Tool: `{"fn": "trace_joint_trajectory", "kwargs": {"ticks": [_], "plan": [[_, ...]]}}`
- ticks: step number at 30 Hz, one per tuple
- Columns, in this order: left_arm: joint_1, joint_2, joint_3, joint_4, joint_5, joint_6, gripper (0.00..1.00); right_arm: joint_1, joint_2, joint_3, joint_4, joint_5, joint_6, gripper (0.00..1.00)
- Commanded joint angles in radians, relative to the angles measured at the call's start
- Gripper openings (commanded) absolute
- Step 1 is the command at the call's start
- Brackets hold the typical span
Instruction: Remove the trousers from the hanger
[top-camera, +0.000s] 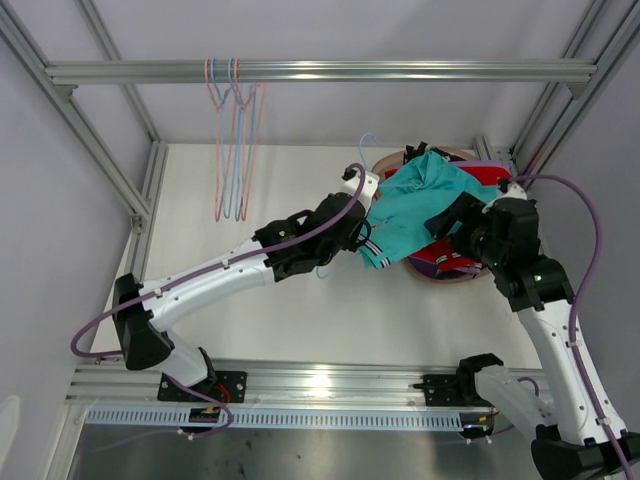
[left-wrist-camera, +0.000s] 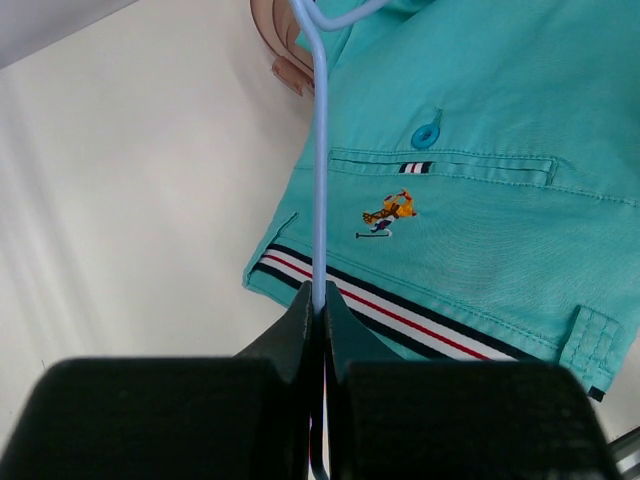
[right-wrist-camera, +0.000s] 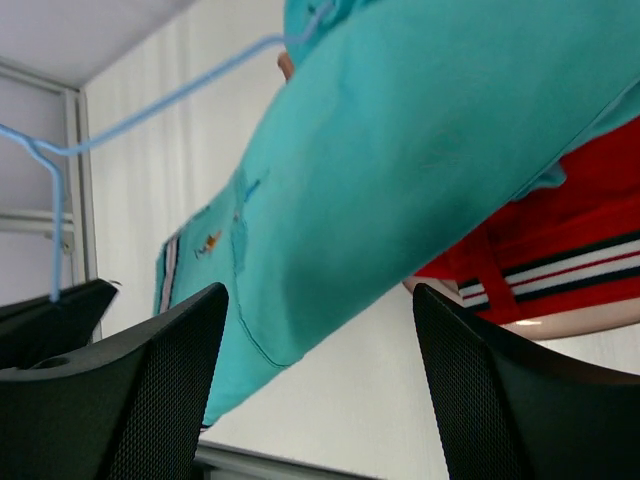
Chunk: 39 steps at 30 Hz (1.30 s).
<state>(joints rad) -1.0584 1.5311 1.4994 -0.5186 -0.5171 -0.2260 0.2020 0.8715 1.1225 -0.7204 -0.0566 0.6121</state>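
The left pincer (left-wrist-camera: 320, 300) is clamped on the thin wire of the blue hanger (left-wrist-camera: 320, 150), which runs straight ahead from its tips. Just right of the tips are the teal trousers (left-wrist-camera: 480, 130), striped hem nearest the pincer, with the wire running into the cloth farther ahead. The right pincer (right-wrist-camera: 320, 300) has its 2 fingers wide apart, the teal cloth hanging just ahead of the gap. Beyond its right finger, red trousers (right-wrist-camera: 560, 230) lie in a basket (right-wrist-camera: 570, 322).
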Motion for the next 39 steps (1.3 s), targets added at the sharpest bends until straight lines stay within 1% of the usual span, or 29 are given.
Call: {"fn": "trace_joint_trajectory", "kwargs": {"ticks": [1, 5, 6, 9, 11, 13, 14, 15, 17, 18, 20, 21, 23, 25, 31, 32, 36, 39], "plan": [[0.000, -0.052, 0.008, 0.074, -0.014, 0.010, 0.00, 0.065, -0.019, -0.050, 0.027, 0.052, 0.063, 0.79], [0.000, -0.060, 0.005, 0.069, -0.015, 0.007, 0.00, 0.128, 0.012, -0.107, 0.088, 0.055, 0.101, 0.79], [0.000, -0.061, 0.004, 0.071, -0.017, 0.007, 0.00, 0.143, 0.021, -0.115, 0.101, 0.104, 0.110, 0.79], [0.000, -0.071, -0.002, 0.074, -0.015, 0.007, 0.00, 0.177, 0.067, -0.131, 0.150, 0.133, 0.117, 0.80], [0.000, -0.078, -0.010, 0.075, -0.014, 0.007, 0.00, 0.188, 0.095, -0.133, 0.194, 0.150, 0.117, 0.78], [0.000, -0.086, -0.011, 0.078, -0.012, 0.007, 0.00, 0.191, 0.129, -0.133, 0.220, 0.179, 0.110, 0.69], [0.000, -0.091, -0.011, 0.078, -0.012, 0.005, 0.00, 0.191, 0.132, -0.133, 0.245, 0.188, 0.106, 0.63], [0.000, -0.094, -0.016, 0.080, -0.009, 0.008, 0.00, 0.191, 0.145, -0.129, 0.256, 0.195, 0.104, 0.49], [0.000, -0.103, -0.019, 0.084, -0.009, 0.008, 0.00, 0.191, 0.156, -0.115, 0.265, 0.212, 0.095, 0.40], [0.000, -0.103, -0.024, 0.086, -0.005, 0.008, 0.00, 0.192, 0.162, -0.106, 0.268, 0.213, 0.095, 0.33], [0.000, -0.103, -0.025, 0.091, -0.001, 0.010, 0.00, 0.191, 0.165, -0.084, 0.272, 0.224, 0.087, 0.23], [0.000, -0.103, -0.025, 0.089, -0.004, 0.010, 0.00, 0.191, 0.170, -0.072, 0.268, 0.227, 0.087, 0.11], [0.000, -0.100, -0.033, 0.091, -0.006, 0.011, 0.00, 0.191, 0.175, -0.035, 0.259, 0.227, 0.077, 0.01], [0.000, -0.097, -0.033, 0.094, -0.009, 0.014, 0.00, 0.191, 0.184, -0.001, 0.245, 0.225, 0.066, 0.00], [0.000, -0.055, -0.050, 0.100, -0.029, 0.019, 0.00, 0.175, 0.250, 0.230, 0.171, 0.232, 0.006, 0.00], [0.001, -0.051, -0.053, 0.117, -0.029, 0.025, 0.00, 0.165, 0.276, 0.299, 0.164, 0.225, -0.001, 0.00], [0.000, -0.017, -0.050, 0.112, -0.034, 0.027, 0.00, 0.094, 0.349, 0.452, 0.112, 0.167, -0.043, 0.00], [0.001, 0.006, -0.054, 0.111, -0.043, 0.027, 0.00, 0.039, 0.380, 0.516, 0.079, 0.133, -0.061, 0.00]]}}
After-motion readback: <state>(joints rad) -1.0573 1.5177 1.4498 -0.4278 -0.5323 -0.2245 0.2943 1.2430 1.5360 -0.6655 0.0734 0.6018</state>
